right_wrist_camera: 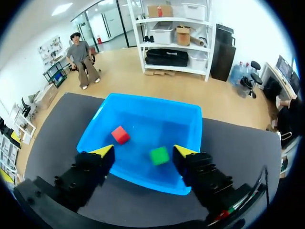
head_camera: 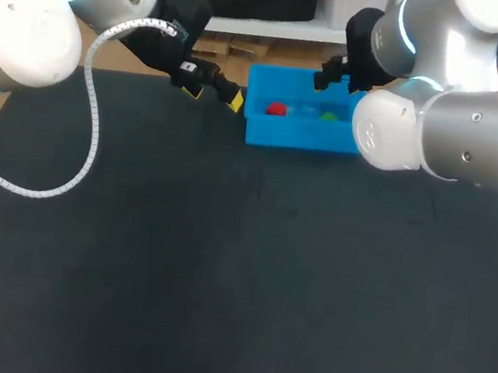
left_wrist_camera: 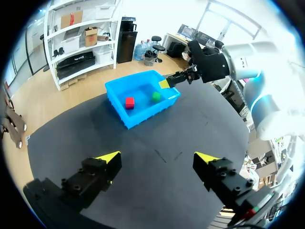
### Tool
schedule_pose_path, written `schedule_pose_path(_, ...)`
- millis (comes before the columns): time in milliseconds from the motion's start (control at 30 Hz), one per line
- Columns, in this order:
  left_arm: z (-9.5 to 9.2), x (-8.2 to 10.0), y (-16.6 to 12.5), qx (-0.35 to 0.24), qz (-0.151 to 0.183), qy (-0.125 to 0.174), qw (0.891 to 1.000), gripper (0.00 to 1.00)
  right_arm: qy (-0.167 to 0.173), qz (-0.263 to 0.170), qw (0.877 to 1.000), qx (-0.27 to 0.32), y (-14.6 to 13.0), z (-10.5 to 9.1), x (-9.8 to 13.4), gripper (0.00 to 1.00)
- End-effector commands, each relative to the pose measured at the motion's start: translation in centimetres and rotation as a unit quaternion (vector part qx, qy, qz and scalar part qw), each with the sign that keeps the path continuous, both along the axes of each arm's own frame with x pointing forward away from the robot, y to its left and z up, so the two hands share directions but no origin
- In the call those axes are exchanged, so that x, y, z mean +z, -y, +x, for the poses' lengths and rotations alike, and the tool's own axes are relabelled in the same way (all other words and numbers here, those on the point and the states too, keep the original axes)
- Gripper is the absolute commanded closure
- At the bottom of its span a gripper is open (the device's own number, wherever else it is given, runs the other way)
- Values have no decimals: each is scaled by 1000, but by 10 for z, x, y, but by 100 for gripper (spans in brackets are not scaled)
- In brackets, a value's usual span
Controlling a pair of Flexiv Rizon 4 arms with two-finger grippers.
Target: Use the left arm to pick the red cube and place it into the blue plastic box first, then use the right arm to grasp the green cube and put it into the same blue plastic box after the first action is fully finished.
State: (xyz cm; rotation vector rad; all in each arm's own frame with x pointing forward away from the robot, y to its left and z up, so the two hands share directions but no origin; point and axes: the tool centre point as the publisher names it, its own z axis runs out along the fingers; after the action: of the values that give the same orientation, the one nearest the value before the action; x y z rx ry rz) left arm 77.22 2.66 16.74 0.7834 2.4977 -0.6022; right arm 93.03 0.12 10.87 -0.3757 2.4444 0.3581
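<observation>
The red cube (head_camera: 277, 109) and the green cube (head_camera: 330, 116) both lie inside the blue plastic box (head_camera: 293, 138) at the head view's upper middle, with my left gripper (head_camera: 214, 94) just beside its left wall and my right gripper (right_wrist_camera: 143, 151) over its upper right corner, both with fingers spread apart, holding nothing.

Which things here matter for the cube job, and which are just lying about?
Job: red cube, green cube, both in the blue box; left gripper, right gripper, both open.
Other: black table, white coiled cable.
</observation>
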Motion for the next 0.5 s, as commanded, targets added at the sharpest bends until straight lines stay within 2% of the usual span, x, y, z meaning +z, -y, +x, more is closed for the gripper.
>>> schedule_pose_path(33, 0, 0, 0, 1, 1, 0, 1000, 0, 6, 4, 1000, -1, 1, -3, 0, 0)
schedule_pose_path(500, 0, 0, 0, 1, 1, 0, 1000, 0, 8, -1, 1000, 0, 1, -4, 3, 0)
